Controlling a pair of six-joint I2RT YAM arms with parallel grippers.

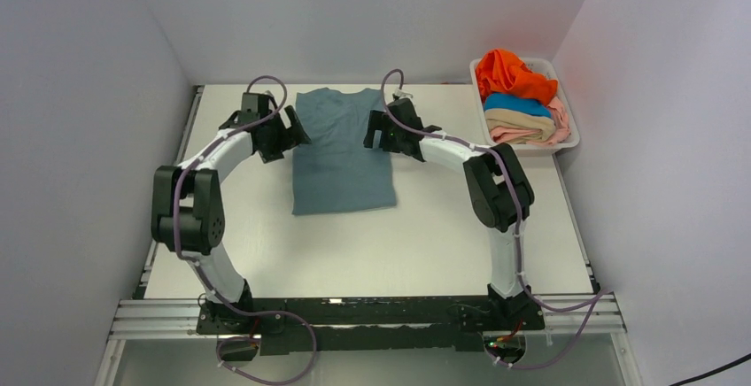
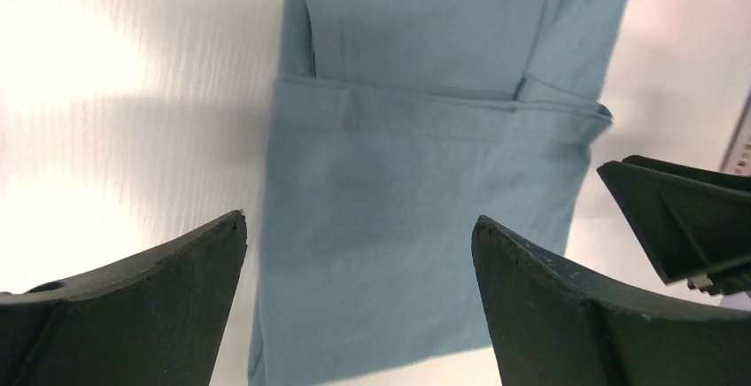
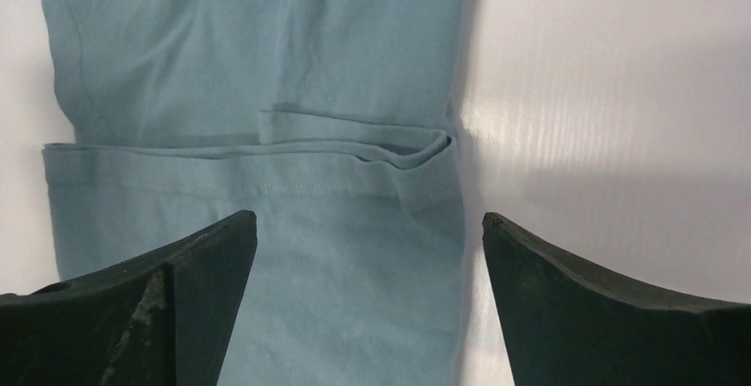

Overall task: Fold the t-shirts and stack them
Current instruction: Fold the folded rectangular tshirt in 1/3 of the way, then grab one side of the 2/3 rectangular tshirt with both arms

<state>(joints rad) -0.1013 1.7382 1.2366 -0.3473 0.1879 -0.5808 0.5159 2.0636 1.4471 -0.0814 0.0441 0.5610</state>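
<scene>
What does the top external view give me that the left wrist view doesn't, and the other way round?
Only top external: the white basket at the far right with the orange shirt, bright blue shirt, tan shirt and pink shirt piled in it, and the whole outline of the grey-blue shirt. Only left wrist: close detail of the bottom hem folded up across the cloth, with the left claw plainly open above it. Both: the grey-blue shirt lying flat on the white table.
</scene>
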